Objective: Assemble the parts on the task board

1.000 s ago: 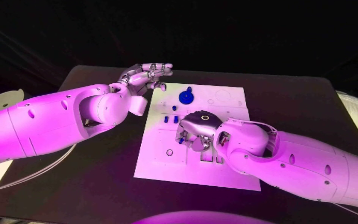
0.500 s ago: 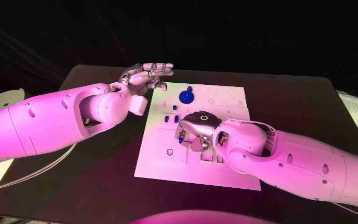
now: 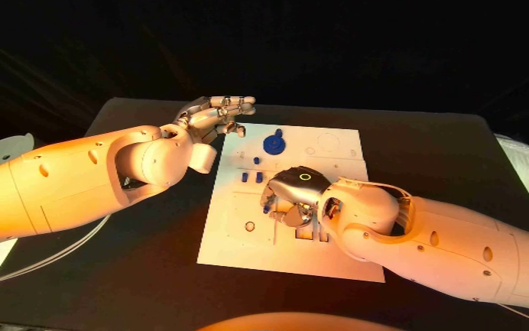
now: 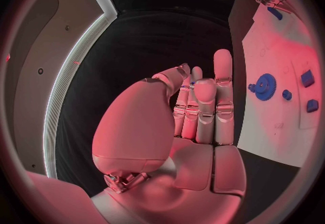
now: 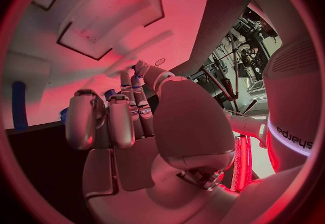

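The task board [image 3: 289, 247] lies mid-frame on the desk [image 3: 441, 147]. The right hand [image 3: 291, 197] is lowered over its centre, fingers curled; whether a part is held cannot be told. The blue gear [image 3: 274, 144] sits above it, nearer the left hand [image 3: 219, 114], which hovers with nothing held, fingers together, as confirmed in the left wrist view.

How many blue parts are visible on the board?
6: a gear at the far end, three small pieces nearer, one piece by the right hand, a bar under it; more may hide beneath it.
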Tool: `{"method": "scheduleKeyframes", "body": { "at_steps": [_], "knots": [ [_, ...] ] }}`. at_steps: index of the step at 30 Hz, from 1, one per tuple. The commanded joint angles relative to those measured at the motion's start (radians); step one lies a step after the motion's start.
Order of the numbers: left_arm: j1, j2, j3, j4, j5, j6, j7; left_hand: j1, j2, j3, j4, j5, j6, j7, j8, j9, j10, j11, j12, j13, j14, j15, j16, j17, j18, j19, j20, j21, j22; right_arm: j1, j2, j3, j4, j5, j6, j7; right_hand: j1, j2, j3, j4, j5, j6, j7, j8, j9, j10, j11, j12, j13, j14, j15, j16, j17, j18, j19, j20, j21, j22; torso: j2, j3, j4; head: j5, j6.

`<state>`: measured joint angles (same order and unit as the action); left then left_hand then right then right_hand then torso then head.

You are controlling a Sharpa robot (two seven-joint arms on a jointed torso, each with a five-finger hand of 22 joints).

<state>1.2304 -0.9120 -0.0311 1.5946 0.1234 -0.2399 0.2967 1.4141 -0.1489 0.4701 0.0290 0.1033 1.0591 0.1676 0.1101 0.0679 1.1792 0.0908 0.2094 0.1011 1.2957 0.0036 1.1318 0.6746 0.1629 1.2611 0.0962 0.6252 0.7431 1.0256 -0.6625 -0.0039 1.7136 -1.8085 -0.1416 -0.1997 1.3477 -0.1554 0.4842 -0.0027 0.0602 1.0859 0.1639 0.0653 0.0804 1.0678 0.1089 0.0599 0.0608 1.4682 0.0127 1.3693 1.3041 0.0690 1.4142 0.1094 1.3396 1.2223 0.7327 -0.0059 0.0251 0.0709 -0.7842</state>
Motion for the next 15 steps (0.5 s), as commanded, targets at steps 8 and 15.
{"method": "scheduleKeyframes", "body": {
  "at_steps": [8, 15],
  "knots": [
    [0.0, -0.007, 0.0, 0.005, -0.01, 0.026, -0.003, -0.011, 0.002, -0.004, 0.001, 0.006, -0.007, 0.002, -0.004, -0.001, -0.008, -0.002, 0.005, 0.001, -0.007, -0.001, -0.006, -0.001, 0.018, -0.005, 0.003, -0.006, -0.001, 0.021, -0.115, 0.028, 0.082, 0.008, -0.071, -0.022, 0.013, -0.02, -0.042, -0.004, 0.0, -0.048, 0.001, -0.004, -0.013, -0.059, 0.006, 0.003, 0.001, 0.047, 0.01, -0.015, -0.016, 0.014, -0.009, 0.01, -0.018, -0.021, -0.001, -0.0017, -0.003, -0.013, 0.008],
    [0.0, -0.009, -0.001, 0.007, -0.012, 0.028, -0.003, -0.01, 0.002, -0.005, -0.001, 0.006, -0.007, 0.002, -0.004, -0.001, -0.009, -0.001, 0.006, 0.001, -0.009, -0.001, -0.007, -0.003, 0.018, -0.006, 0.003, -0.007, -0.002, 0.063, -0.209, 0.042, 0.103, 0.031, -0.084, -0.034, 0.029, -0.012, -0.073, 0.005, -0.003, -0.061, -0.006, -0.003, -0.014, -0.062, 0.003, 0.014, 0.004, 0.047, 0.009, -0.019, -0.023, 0.013, -0.005, 0.014, -0.018, -0.02, -0.002, -0.0014, -0.0045, -0.02, 0.015]
  ]
}}
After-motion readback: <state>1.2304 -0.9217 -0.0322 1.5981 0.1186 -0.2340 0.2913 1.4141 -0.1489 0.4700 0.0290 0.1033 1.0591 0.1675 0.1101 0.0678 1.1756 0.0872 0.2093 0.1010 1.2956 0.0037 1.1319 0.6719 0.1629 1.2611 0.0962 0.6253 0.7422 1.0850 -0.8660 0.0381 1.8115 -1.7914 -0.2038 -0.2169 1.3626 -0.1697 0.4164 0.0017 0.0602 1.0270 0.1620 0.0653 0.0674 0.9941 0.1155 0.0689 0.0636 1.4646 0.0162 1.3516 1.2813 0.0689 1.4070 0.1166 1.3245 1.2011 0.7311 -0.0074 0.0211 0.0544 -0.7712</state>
